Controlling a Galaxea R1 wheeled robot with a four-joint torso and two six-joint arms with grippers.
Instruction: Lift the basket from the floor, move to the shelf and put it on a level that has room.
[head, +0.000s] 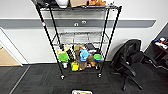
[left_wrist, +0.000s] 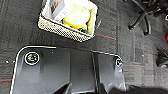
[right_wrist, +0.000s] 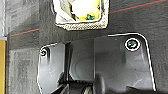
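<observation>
From the head view we face the tall black wire rack (head: 79, 37) standing on small casters against the pale wall. Its top tier is crowded with a white bowl (head: 62, 3) and a brown box (head: 78, 3), and the tier low on the rack is packed with colourful items (head: 79, 58). Between them the middle silvery wire tier (head: 80, 38) lies bare, which we judge makes it the level with room. To the right of the rack sits a black office chair (head: 130, 60). In front of the rack, on the dark grey carpet floor (head: 37, 80), a sliver of the small cream woven basket (head: 82, 92) peeks in at the frame's lower edge.

Over to the left wrist view: the basket (left_wrist: 67, 21) rests flat on the carpet (left_wrist: 22, 22), its lattice side toward us, holding a yellow-and-white soft item (left_wrist: 77, 17) and a pale box (left_wrist: 58, 8). It sits free, nothing touching it, so we judge the lift is not yet made. Whether the left pincer's fingers are apart or together, we cannot tell.

Now the right wrist view: the basket (right_wrist: 81, 15) appears again from its other side, on the carpet (right_wrist: 135, 20). We read this as both arms hanging either side of the basket, ready to flank it. The right pincer's state we cannot tell either.
</observation>
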